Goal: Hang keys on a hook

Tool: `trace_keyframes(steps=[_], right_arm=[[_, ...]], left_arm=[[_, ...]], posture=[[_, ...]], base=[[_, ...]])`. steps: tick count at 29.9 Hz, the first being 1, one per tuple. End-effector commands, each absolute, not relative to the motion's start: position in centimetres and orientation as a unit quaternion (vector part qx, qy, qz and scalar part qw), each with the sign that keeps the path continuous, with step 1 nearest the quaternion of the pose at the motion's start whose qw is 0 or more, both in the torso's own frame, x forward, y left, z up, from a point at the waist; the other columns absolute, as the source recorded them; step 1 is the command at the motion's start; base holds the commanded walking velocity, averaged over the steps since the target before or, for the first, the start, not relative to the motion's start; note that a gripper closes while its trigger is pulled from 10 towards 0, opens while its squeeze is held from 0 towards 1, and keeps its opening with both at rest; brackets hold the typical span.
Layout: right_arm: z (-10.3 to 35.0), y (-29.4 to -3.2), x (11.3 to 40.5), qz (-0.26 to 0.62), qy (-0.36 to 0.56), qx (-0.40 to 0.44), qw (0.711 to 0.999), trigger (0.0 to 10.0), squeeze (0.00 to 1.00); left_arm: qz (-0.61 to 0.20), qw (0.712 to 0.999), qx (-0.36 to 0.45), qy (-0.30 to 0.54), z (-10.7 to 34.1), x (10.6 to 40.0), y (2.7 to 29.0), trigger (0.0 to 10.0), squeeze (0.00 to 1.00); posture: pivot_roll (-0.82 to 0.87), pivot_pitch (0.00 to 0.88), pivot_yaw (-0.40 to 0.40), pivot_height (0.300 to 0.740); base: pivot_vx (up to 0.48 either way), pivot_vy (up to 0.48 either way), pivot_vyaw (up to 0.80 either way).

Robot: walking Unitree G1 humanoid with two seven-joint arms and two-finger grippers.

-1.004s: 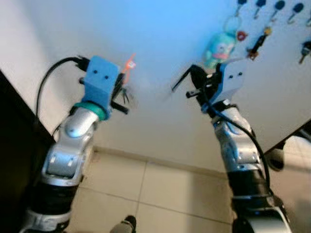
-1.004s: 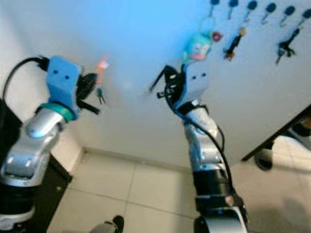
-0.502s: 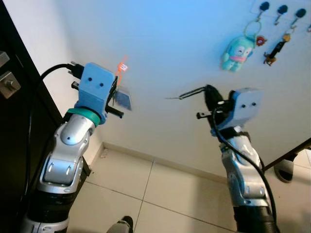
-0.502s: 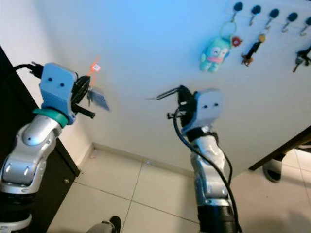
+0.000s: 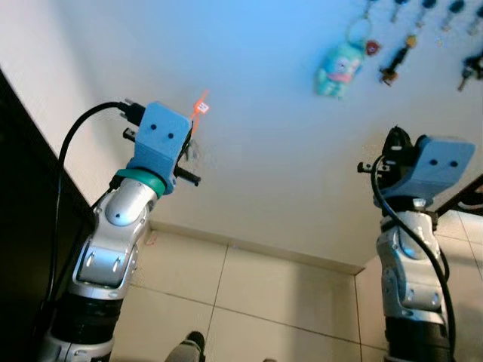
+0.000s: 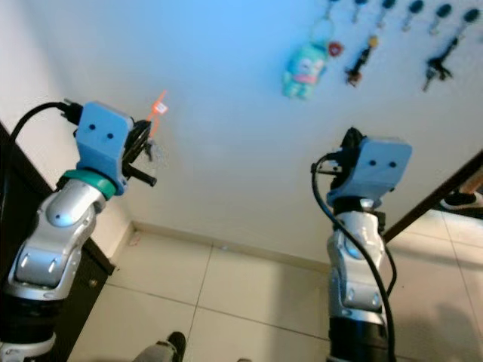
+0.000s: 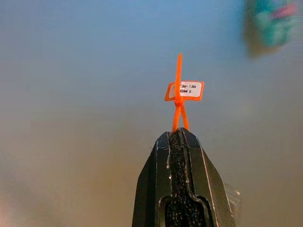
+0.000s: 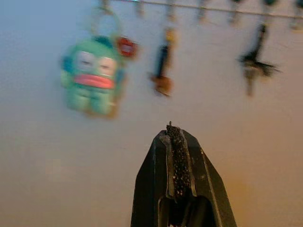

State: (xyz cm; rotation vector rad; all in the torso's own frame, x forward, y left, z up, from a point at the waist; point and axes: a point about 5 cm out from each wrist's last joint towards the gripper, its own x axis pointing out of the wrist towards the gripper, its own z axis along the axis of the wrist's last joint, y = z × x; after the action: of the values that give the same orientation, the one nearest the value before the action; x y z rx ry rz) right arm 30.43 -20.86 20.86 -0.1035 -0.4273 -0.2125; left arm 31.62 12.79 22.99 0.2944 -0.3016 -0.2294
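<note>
Head stereo pair and both wrist cameras, all facing wall (image 5: 287, 136).

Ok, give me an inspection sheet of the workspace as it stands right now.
Surface: white wall, tiled floor below.
Job's things: keys with orange tag in left claw; hooks at wall top.
Clutter: teal plush keychain and other key sets hanging.
Grippers: left claw shut on the tag's strap, raised; right claw shut, holding nothing, aimed at the hooks.
Cables: black cable on left arm; another on right arm.
Surroundings: dark door on left.
</note>
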Motion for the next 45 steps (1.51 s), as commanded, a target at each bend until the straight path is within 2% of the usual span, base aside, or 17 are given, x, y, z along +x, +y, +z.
trace_keyframes(steps=[1,21,30,45], right_arm=[[20.7,-20.6,30.4,-0.107,-0.21,-0.052,0.97,10.0,0.0],[20.4,-19.9,30.6,-0.099,-0.203,-0.048,0.973,10.0,0.0],[20.5,-19.0,30.7,-0.072,-0.213,-0.054,0.973,10.0,0.0],[20.5,-18.8,30.8,-0.062,-0.213,-0.052,0.974,10.0,0.0]], left_arm=[[-0.121,0.969,0.145,-0.156,23.2,31.6,12.5,10.0,0.0],[-0.125,0.969,0.144,-0.154,23.1,31.6,12.5,10.0,0.0],[-0.117,0.974,0.112,-0.159,23.6,31.8,12.8,10.0,0.0],[-0.123,0.972,0.108,-0.169,24.0,31.8,12.5,10.0,0.0]], posture=[[0.01,0.0,0.032,0.74],[0.01,0.0,0.04,0.74],[0.01,0.0,0.042,0.74],[0.02,0.0,0.04,0.74]], base=[[0.0,-0.401,0.0],[0.0,-0.378,0.0],[0.0,0.0,0.0],[0.0,0.0,0.0]])
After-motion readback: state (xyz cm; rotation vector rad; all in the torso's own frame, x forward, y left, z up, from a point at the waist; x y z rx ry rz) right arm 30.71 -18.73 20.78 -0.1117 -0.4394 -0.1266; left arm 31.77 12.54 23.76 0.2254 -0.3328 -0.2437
